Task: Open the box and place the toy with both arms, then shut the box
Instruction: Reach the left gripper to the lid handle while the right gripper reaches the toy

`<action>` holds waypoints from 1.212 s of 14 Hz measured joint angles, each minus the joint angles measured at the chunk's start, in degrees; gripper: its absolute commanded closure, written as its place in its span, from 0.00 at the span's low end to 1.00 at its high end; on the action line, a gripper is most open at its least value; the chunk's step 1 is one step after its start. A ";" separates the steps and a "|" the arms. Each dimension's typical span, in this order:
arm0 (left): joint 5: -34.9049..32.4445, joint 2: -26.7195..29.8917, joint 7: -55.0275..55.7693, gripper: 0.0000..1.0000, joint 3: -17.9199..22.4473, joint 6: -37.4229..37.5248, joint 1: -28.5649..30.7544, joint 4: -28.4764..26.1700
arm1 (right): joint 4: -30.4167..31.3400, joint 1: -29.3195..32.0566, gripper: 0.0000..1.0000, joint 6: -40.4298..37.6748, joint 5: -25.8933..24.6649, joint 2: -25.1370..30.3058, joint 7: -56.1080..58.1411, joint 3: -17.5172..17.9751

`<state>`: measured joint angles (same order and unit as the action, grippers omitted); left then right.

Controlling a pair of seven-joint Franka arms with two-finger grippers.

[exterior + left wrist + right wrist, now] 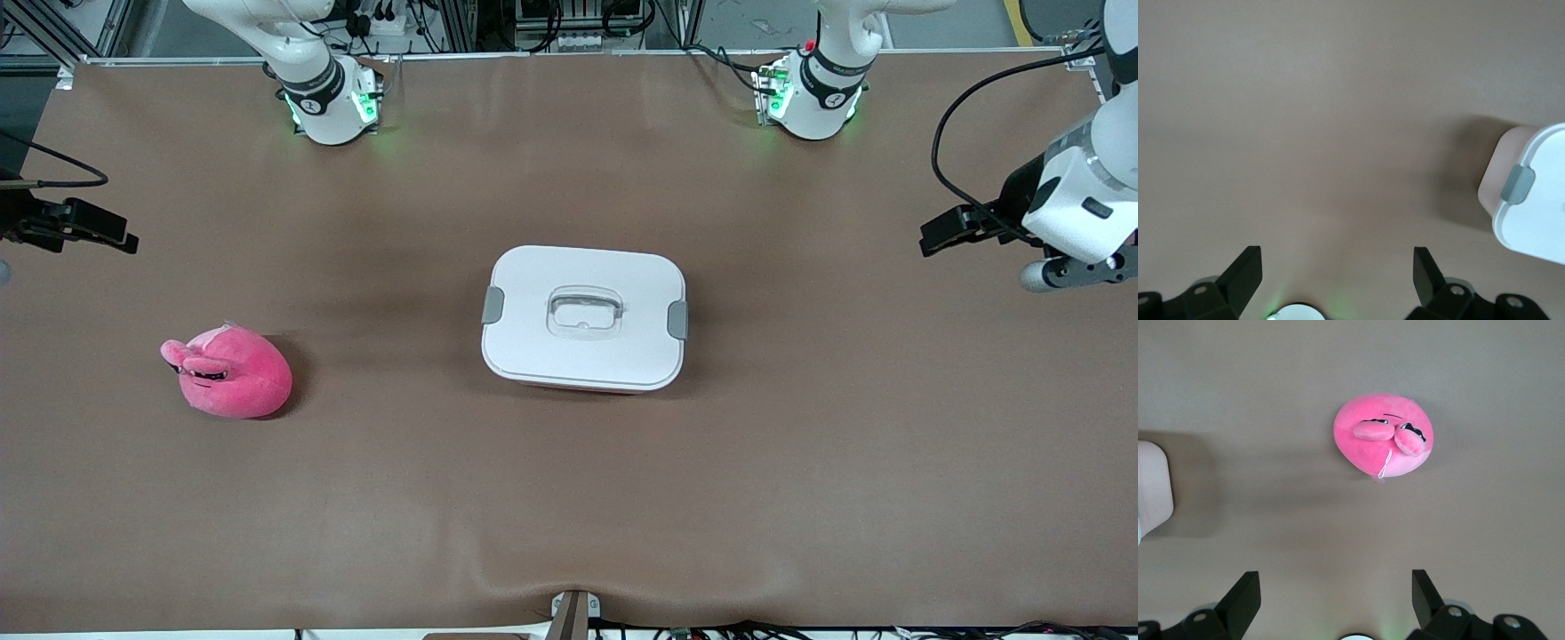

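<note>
The box point(584, 317) sits closed in the middle of the table, white lid on, with a grey clip point(492, 305) at each short side and a recessed handle point(584, 310). The pink plush toy point(229, 371) lies on the table toward the right arm's end, a little nearer the front camera than the box. My right gripper point(111, 236) is open and empty over the table at that end; its wrist view shows the toy point(1381, 435) beyond the open gripper point(1336, 587). My left gripper point(942, 233) is open and empty over the left arm's end; in its wrist view the gripper point(1338, 267) faces bare table, with the box point(1535, 207) at the right edge.
The brown table cover point(569, 498) lies flat around the box and the toy. The arm bases point(329, 102) stand along the table edge farthest from the front camera. A corner of the box point(1153, 487) shows in the right wrist view.
</note>
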<state>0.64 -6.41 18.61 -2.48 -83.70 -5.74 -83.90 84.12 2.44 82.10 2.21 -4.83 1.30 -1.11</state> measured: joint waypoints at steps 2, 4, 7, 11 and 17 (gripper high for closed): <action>0.07 -0.87 3.92 0.00 -0.23 -1.18 -0.96 0.12 | 0.04 -0.14 0.00 -0.91 0.00 -0.19 0.00 0.00; 0.09 -1.91 8.54 0.00 -0.52 -2.54 -2.08 0.73 | 0.12 -0.11 0.00 -6.37 0.00 -1.10 -0.10 -0.17; 0.11 -3.04 19.51 0.00 -0.94 -4.06 -4.63 1.36 | 0.15 -0.06 0.00 -10.51 0.00 -2.38 -0.06 -0.29; 1.64 -4.56 35.70 0.00 -1.15 -6.51 -9.83 1.39 | 1.59 -0.33 0.00 -9.60 0.02 -3.21 2.81 -0.04; 4.99 -7.55 54.78 0.00 -1.23 -11.39 -15.78 1.43 | 5.13 -1.69 0.00 -0.79 0.02 -3.21 15.09 0.28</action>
<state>5.63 -13.96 73.40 -3.71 -95.09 -21.52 -82.46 89.25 0.75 81.31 2.24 -8.04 16.40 -0.83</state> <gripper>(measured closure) 0.000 0.000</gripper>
